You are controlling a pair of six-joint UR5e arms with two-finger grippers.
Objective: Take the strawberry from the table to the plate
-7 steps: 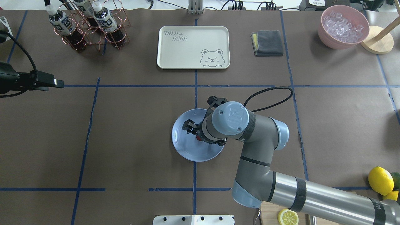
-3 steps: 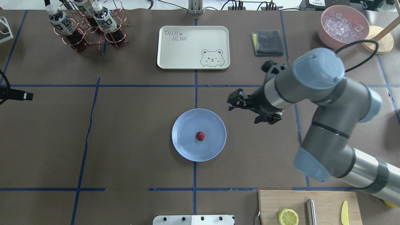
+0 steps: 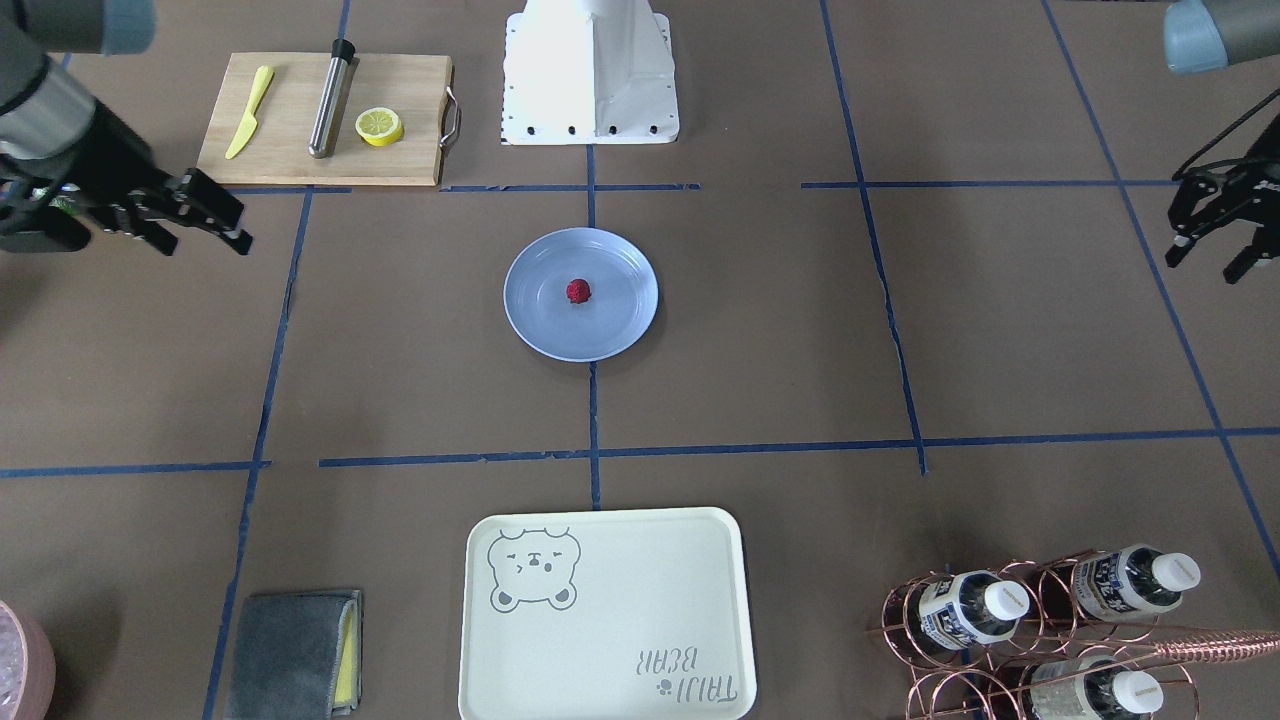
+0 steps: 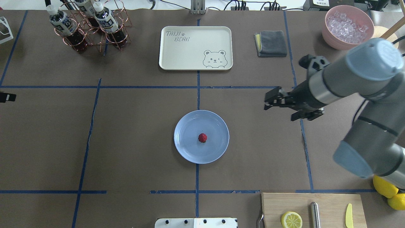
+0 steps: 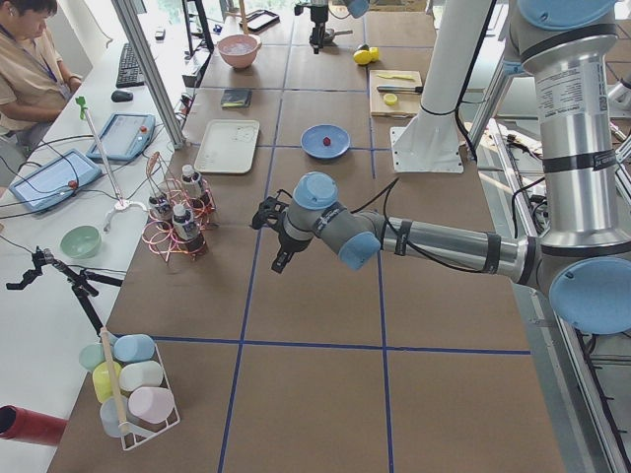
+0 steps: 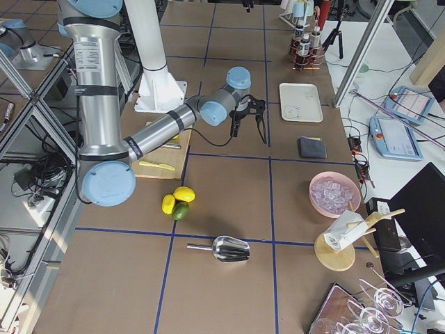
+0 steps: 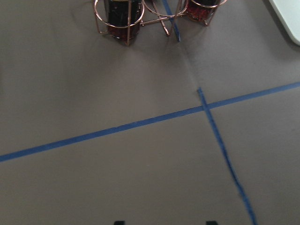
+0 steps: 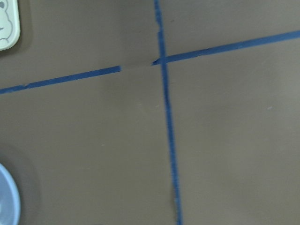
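Observation:
The strawberry [image 4: 202, 137] lies alone near the middle of the light-blue plate [image 4: 188, 147], which rests on the brown table [image 4: 126, 126]; the front-facing view shows the same strawberry [image 3: 578, 291] and plate [image 3: 540, 320]. My right gripper [image 4: 268, 102] hangs open and empty above the table, well to the right of the plate and slightly beyond it. At the far left edge, only the tip of my left gripper [image 4: 6, 96] shows overhead; from the front, the left gripper [image 3: 1205, 262] is open and holds nothing.
A cream bear tray [image 4: 196, 47], a copper bottle rack [image 4: 88, 25], a grey cloth [image 4: 271, 43] and a pink ice bowl [image 4: 348, 27] line the far side. A cutting board [image 4: 329, 202] with a lemon half [image 4: 291, 219] and whole lemons [image 4: 384, 186] sit near right.
The right gripper let go of the strawberry on the plate, then rose and drew away to the right. The left arm pulled back toward the left edge.

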